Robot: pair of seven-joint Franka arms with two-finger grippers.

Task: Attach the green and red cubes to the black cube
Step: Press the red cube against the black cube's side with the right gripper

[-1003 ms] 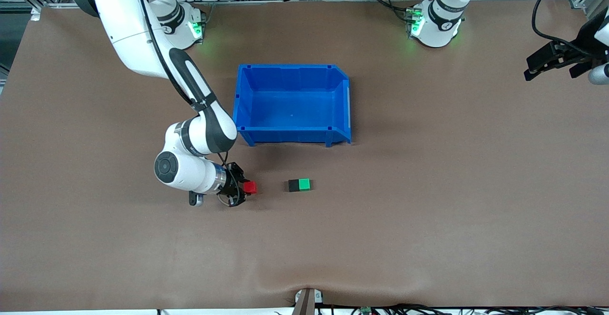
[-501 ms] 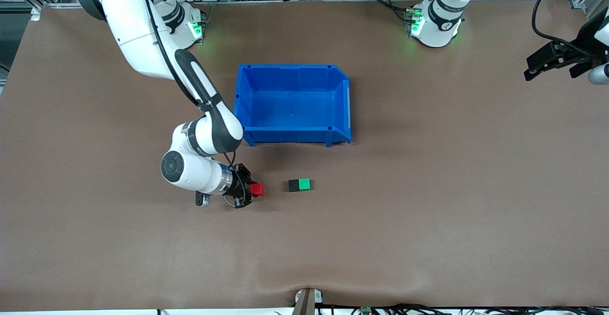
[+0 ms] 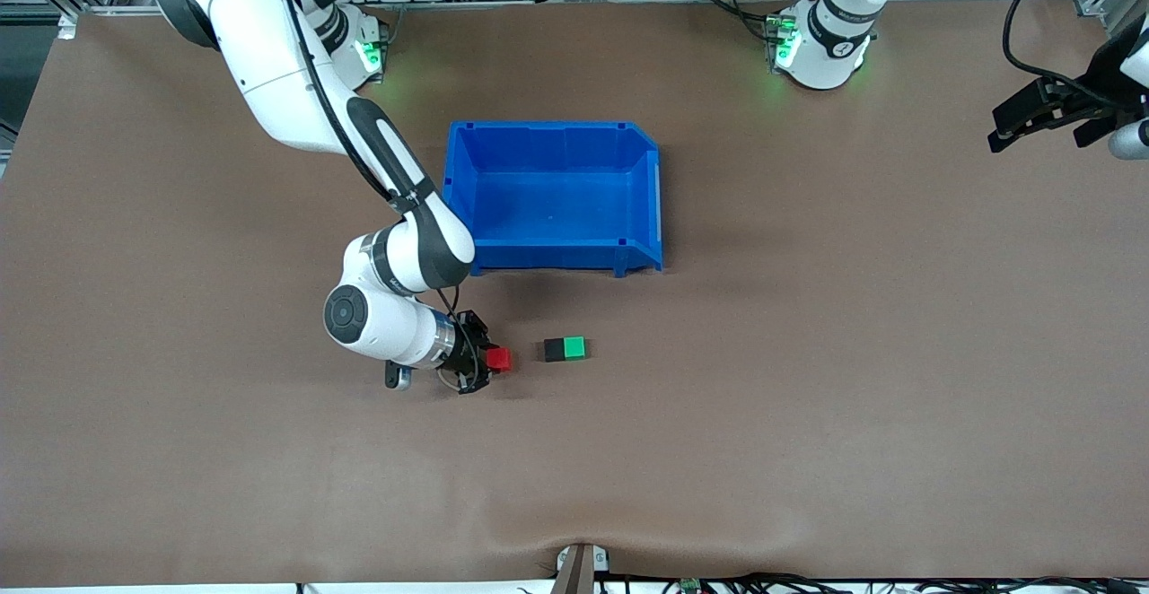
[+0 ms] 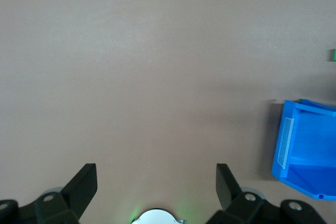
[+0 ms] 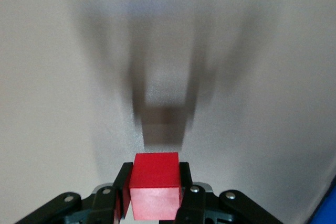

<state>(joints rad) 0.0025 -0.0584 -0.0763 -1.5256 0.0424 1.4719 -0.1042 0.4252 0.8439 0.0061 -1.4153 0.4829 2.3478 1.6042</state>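
The right claw point(image 3: 485, 361) is clamped shut on the red cube point(image 3: 498, 359), which sticks out past its fingertips; the right wrist view shows the cube squeezed between the two pads, with its shadow on the table point(image 3: 808, 414) under it, so it seems to hang just above the surface. The black cube point(image 3: 554, 349) lies on the table with the green cube point(image 3: 574, 347) touching it, on the side toward the left arm's end. The two make a short bar whose long axis runs along the table from one arm's end to the other, nearer to the front camera than the blue bin point(image 3: 460, 190).

The relation that matters: the black cube's bare face points toward the right arm's end, straight at the held red cube, with a small gap between them. The red cube sits almost in line with the bar's axis, so a level push toward the left arm's end looks like what the join calls for.

The left claw point(image 3: 1041, 118) waits well apart, up over the left arm's end of the table, its fingers spread wide and holding nothing. The right arm is plainly the nearer one.
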